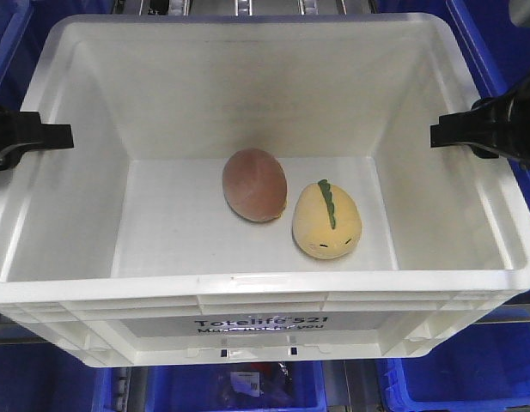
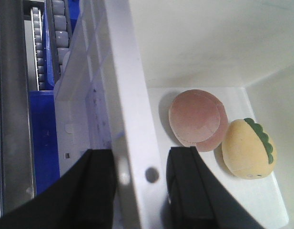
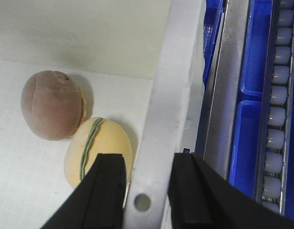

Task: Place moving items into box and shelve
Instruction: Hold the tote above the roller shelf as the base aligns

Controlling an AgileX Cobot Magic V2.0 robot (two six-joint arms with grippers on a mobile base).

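The white box [image 1: 265,287] fills the front view, its "Totelife 521" print facing me. Inside on its floor lie the reddish-brown plush egg [image 1: 254,184] and, touching it on the right, the yellow plush egg [image 1: 326,220] with a green ridge. My left gripper [image 1: 41,136] is shut on the box's left rim [image 2: 132,119], one finger inside and one outside. My right gripper [image 1: 458,133] is shut on the right rim [image 3: 175,86] the same way. Both eggs show in the left wrist view [image 2: 197,120] [image 2: 249,149] and the right wrist view [image 3: 51,105] [image 3: 101,148].
Blue bins [image 1: 505,369] lie below and beside the box on both sides. Grey roller tracks [image 3: 280,95] and a metal rail [image 3: 228,95] run along the right of the box. More rollers [image 2: 39,47] run along its left.
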